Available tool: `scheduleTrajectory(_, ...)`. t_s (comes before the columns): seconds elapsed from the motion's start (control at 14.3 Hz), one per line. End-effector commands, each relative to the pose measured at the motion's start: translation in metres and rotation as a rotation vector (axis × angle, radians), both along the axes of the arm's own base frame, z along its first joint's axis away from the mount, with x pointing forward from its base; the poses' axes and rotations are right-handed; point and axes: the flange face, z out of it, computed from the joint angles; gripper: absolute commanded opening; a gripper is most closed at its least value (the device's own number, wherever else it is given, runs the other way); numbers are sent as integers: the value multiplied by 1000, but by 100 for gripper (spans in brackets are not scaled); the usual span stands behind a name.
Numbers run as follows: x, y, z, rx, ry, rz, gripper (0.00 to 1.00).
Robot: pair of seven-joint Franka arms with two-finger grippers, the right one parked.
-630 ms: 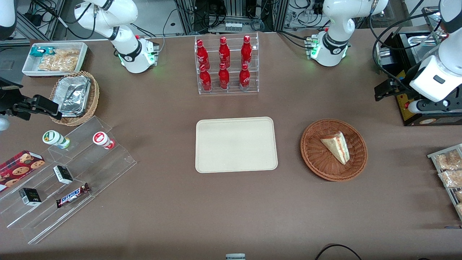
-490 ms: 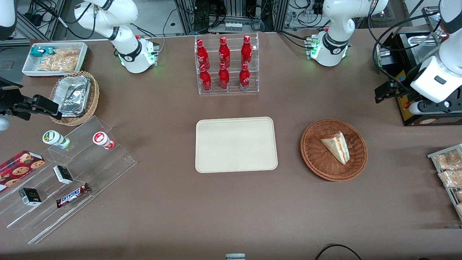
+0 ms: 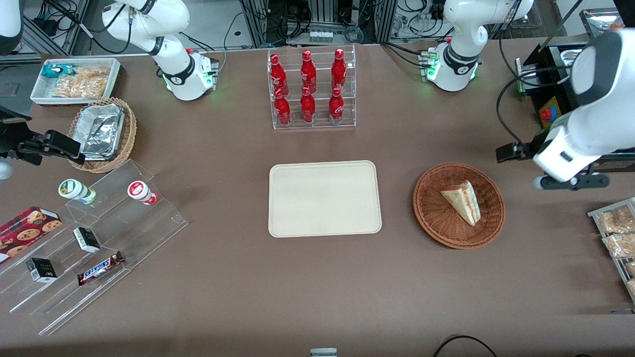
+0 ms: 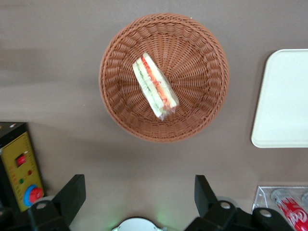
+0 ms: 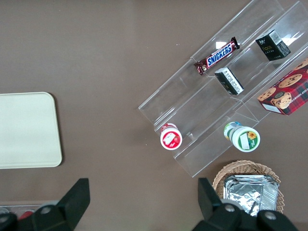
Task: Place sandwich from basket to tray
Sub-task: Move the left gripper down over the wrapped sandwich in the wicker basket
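The sandwich (image 3: 462, 201), a pale bread wedge with red and green filling stripes, lies in the round reddish-brown wicker basket (image 3: 431, 218). Both also show in the left wrist view, the sandwich (image 4: 155, 86) lying in the basket (image 4: 202, 110). The cream-beige tray (image 3: 325, 198) lies bare beside the basket, toward the parked arm's end; one side of it (image 4: 284, 101) shows in the left wrist view. My left gripper (image 3: 512, 151) hangs high above the table, a little farther from the front camera than the basket and toward the working arm's end. It is open and empty (image 4: 138, 193).
A clear rack of red bottles (image 3: 311, 89) stands farther from the front camera than the tray. A black and yellow control box (image 4: 19, 173) sits near the working arm's base. Snack packets (image 3: 615, 233) lie at the working arm's end of the table.
The left arm has moved almost straight down. The gripper has come closer to the table. The sandwich, basket and tray have not moved.
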Motion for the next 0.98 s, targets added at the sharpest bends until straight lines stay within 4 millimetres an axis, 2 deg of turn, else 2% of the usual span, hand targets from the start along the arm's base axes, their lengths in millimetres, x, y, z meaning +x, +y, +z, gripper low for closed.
scheduleTrajectory(0.0, 2, 0, -49, -14, -5, 2, 100)
scheduleTrajectory(0.21, -5, 1, -100, -17, -27, 7, 100)
scheduleTrajectory(0.49, -22, 1, -156, -13, -92, 46, 100)
scheduleTrajectory(0.7, -40, 1, -182, 15, -152, 253, 100)
scheduleTrajectory(0.91, -41, 0, -189, 45, -169, 490, 100)
